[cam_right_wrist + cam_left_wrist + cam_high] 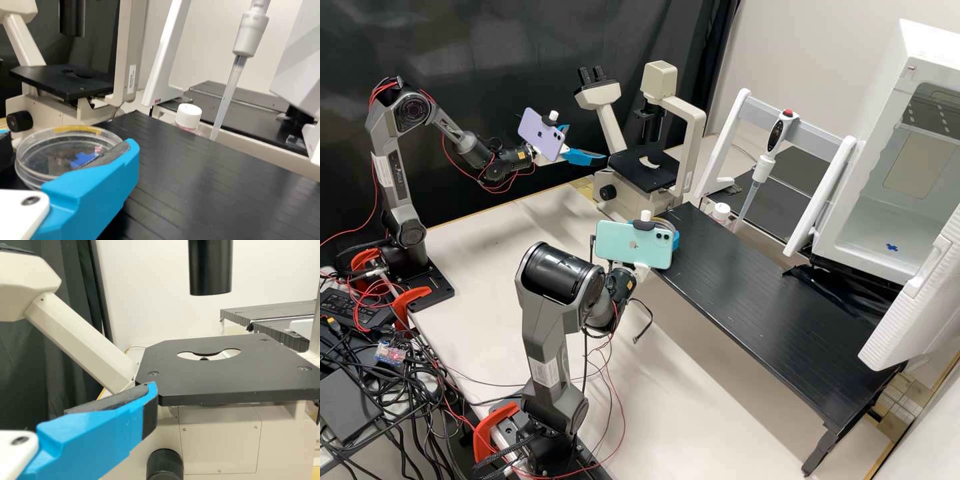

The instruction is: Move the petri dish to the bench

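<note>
Grasping the petri dish (47, 152), the right gripper (676, 239) sits near the high view's centre. Upper left, the left gripper (585, 145) gapes.

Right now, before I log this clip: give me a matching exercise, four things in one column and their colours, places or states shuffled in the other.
1. Petri dish
2. Microscope stage
3. Bottle cap
4. Pipette

A. Black, with a cut-out opening
B. Red on top, slender tip pointing down
C. Clear, between the jaws of the right gripper
D. Plain white, round

Pairs: 1-C, 2-A, 3-D, 4-B
</note>
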You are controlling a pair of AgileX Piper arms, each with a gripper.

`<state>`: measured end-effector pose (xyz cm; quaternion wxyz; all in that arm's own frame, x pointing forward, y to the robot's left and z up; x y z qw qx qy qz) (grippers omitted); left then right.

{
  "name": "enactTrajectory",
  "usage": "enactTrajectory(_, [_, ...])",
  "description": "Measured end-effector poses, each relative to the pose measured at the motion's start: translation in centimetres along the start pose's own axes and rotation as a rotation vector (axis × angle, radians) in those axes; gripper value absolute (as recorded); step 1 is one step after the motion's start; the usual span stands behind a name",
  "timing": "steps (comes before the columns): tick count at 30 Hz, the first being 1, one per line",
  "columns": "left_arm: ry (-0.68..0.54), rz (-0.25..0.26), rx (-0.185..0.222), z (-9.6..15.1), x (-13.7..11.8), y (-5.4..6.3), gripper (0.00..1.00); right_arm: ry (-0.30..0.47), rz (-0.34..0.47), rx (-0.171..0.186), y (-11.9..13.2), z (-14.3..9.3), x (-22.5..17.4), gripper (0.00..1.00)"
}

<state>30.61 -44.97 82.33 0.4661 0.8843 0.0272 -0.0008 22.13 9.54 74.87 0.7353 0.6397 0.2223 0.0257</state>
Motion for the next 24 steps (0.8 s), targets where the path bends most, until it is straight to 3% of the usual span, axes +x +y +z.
enactTrajectory(7, [0.0,0.0,0.0,0.0,0.0,0.0,1.0,0.051,0.052,-0.042,1.6,-0.5,-1.5,1.0])
enactTrajectory(10, [0.0,0.0,0.0,0.0,0.0,0.0,1.0,0.121,0.143,-0.061,3.5,-1.1,-3.4,1.0])
enactTrajectory(12, [0.0,0.0,0.0,0.0,0.0,0.0,1.0,0.162,0.211,-0.053,4.7,-1.5,-4.6,1.0])
enactTrajectory(17, [0.0,0.0,0.0,0.0,0.0,0.0,1.0,0.2,0.393,-0.016,7.5,-2.1,-7.1,1.0])
enactTrajectory(21, [0.0,0.0,0.0,0.0,0.0,0.0,1.0,0.135,0.525,0.063,8.7,-1.5,-7.9,1.0])
enactTrajectory(24, [0.0,0.0,0.0,0.0,0.0,0.0,1.0,0.086,0.567,0.118,9.1,-0.6,-8.0,1.0])
